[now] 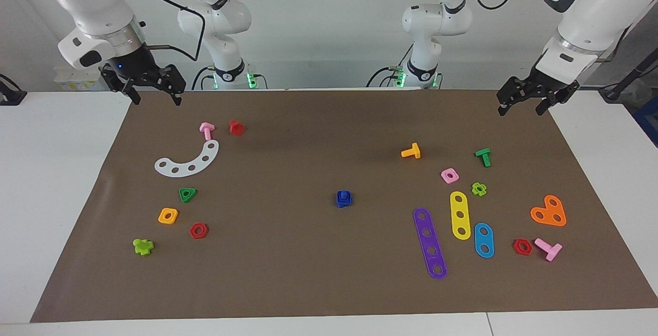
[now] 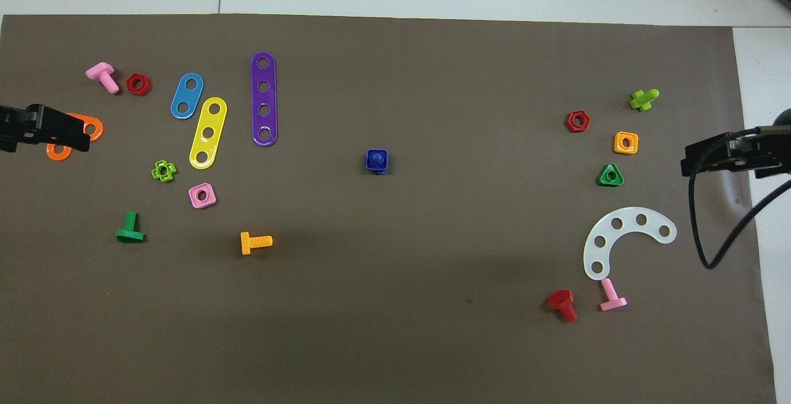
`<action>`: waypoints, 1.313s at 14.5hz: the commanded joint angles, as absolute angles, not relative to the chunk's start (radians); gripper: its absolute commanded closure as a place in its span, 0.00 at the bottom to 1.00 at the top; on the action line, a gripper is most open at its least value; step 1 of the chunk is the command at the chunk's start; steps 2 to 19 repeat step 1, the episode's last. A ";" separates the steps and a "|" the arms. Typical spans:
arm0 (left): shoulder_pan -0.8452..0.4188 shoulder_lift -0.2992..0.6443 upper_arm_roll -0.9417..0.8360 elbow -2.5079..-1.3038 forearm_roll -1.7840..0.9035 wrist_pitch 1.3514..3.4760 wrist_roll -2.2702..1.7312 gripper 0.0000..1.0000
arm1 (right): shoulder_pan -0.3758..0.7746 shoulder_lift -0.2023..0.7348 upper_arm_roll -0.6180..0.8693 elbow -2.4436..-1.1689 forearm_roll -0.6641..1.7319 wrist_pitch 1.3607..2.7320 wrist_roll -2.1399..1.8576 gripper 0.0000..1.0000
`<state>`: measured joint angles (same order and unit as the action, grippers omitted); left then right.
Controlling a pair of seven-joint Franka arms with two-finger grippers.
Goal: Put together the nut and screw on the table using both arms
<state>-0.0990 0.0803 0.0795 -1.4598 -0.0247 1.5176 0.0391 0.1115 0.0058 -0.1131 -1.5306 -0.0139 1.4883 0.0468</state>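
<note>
1. Honestly, this looks basically finished: the small dark-blue square plastic nut (image 1: 345,201) sits mid-mat on the big brown rectangular mat (image 1: 308,279), apparently threaded on the dark-blue stubby plastic screw (image 1: 343,193). I can't tell how far down.
2. The right gripper (image 1: 157,97) hangs fingers spread and empty over the middle of the mat edge at its own end.
3. The left gripper (image 1: 520,110) is likewise spread and empty at its end.
4. If it needs tightening, I'd pinch the nut's flat sides and turn the screw slowly, straight.
</note>
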 commanded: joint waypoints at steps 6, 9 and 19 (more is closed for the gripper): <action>-0.092 0.048 0.081 -1.502 -0.034 1.532 0.052 0.00 | 0.106 -0.003 -0.109 -1.540 -0.015 1.480 0.017 0.00; -0.092 0.048 0.081 -1.502 -0.034 1.532 0.052 0.00 | 0.106 -0.003 -0.109 -1.540 -0.015 1.480 0.017 0.00; -0.092 0.048 0.081 -1.502 -0.034 1.532 0.052 0.00 | 0.106 -0.003 -0.109 -1.540 -0.015 1.480 0.017 0.00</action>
